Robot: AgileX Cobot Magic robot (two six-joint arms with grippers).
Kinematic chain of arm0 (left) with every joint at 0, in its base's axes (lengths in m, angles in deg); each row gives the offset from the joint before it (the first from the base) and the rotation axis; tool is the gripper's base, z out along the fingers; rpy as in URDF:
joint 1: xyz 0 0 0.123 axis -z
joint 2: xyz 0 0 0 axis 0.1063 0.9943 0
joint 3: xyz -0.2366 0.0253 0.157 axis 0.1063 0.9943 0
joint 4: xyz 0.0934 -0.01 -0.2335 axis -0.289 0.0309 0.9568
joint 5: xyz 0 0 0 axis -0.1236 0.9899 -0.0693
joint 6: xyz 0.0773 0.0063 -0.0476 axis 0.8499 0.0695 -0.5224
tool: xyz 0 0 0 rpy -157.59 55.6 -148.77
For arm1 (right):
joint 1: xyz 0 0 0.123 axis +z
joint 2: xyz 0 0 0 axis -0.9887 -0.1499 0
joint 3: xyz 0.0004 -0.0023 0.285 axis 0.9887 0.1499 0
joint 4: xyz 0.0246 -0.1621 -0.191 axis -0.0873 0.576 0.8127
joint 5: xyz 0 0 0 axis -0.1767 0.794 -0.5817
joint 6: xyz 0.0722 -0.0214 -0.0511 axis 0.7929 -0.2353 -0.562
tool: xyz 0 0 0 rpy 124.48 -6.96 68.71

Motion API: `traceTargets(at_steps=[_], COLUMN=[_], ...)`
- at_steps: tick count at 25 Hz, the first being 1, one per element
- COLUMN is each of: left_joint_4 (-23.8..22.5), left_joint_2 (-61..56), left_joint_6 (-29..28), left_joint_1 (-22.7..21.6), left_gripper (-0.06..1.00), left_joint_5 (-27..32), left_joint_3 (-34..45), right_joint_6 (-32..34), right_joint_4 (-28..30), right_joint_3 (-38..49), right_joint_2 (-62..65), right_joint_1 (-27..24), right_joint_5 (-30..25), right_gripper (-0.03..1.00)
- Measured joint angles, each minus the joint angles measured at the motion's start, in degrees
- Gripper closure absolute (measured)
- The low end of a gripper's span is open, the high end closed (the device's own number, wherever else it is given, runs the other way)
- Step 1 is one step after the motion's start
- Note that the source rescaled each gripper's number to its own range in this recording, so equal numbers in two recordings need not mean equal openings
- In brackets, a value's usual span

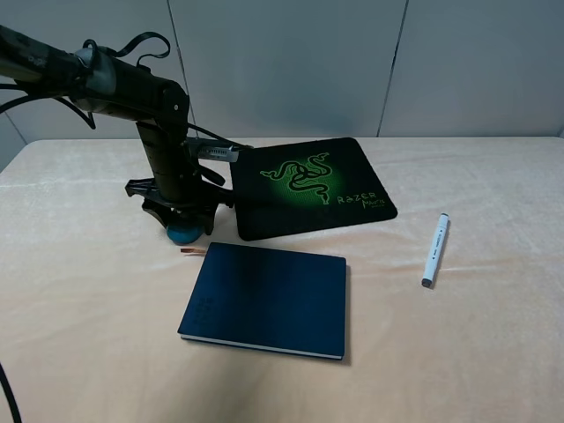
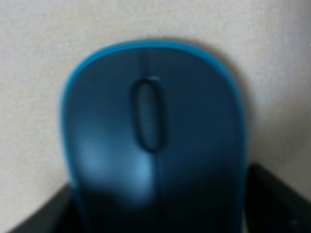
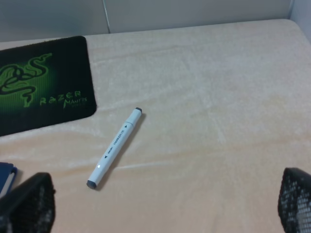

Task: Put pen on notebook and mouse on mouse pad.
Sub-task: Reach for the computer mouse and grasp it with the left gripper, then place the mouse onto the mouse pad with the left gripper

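Black pad (image 1: 264, 211), notebook (image 1: 269, 298), pen (image 1: 435, 250), mouse (image 1: 183, 233) (one each).

The mouse (image 2: 155, 145) is dark grey edged teal, the mouse pad (image 1: 264, 220) black with green logo, the notebook (image 1: 267, 300) navy.

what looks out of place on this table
Nothing is spilled or damaged. The pen lies on bare cloth right of the notebook, and the mouse, gripped by the left gripper, sits off the mouse pad.
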Motion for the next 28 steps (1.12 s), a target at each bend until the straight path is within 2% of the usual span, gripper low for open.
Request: traceTargets(at_steps=[1,18,21,28], left_joint_4=[-0.05,-0.05,0.00,0.29], left_joint_2=[0.00,-0.87,-2.47,-2.90], left_joint_6=[0.00,0.00,0.00,0.31], left_joint_1=[0.00,0.00,0.00,0.54], left_gripper=[0.94,0.94,0.94,0.94], left_joint_5=[0.00,0.32,2.92,14.04], left_joint_3=[0.00,-2.00,-5.50,-18.34], right_joint_6=[0.00,0.00,0.00,0.00], right_joint_4=[0.00,0.00,0.00,0.00], right_joint_3=[0.00,0.00,0.00,0.00], right_joint_2=[0.00,0.00,0.00,0.00], right_joint_1=[0.00,0.00,0.00,0.00], right_joint_5=[0.00,0.00,0.00,0.00], right_gripper=[-0.03,-0.03,-0.03,-0.03])
